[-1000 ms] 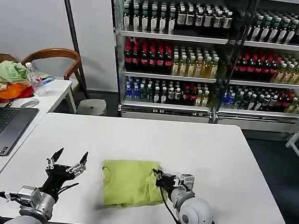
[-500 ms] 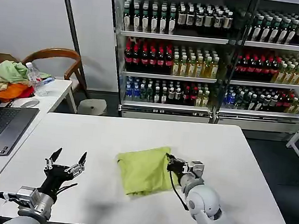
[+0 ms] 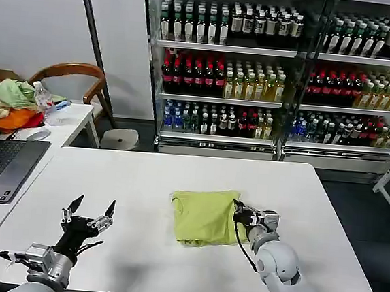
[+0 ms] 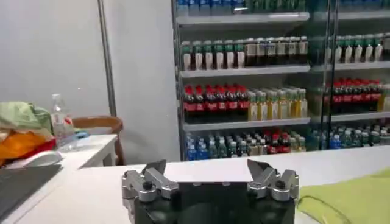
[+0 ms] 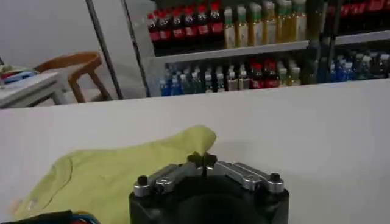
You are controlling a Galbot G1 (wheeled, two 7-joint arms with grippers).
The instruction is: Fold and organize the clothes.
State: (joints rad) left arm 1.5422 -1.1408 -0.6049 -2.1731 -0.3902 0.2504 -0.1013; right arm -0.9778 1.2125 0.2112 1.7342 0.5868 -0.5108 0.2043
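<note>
The right gripper (image 3: 237,209) pinches the right edge of the folded T-shirt (image 3: 206,217), which lies at the middle of the white table (image 3: 144,182), in the head view. The left gripper (image 3: 90,212) hangs spread over the near left of the table, well apart from the shirt. Behind, shelves (image 3: 222,66) hold rows of bottles.

In the left wrist view the left gripper (image 4: 210,173) stands spread, the T-shirt (image 4: 353,198) beside it.

In the right wrist view the right gripper (image 5: 202,161) is pressed together on the T-shirt (image 5: 122,173).
</note>
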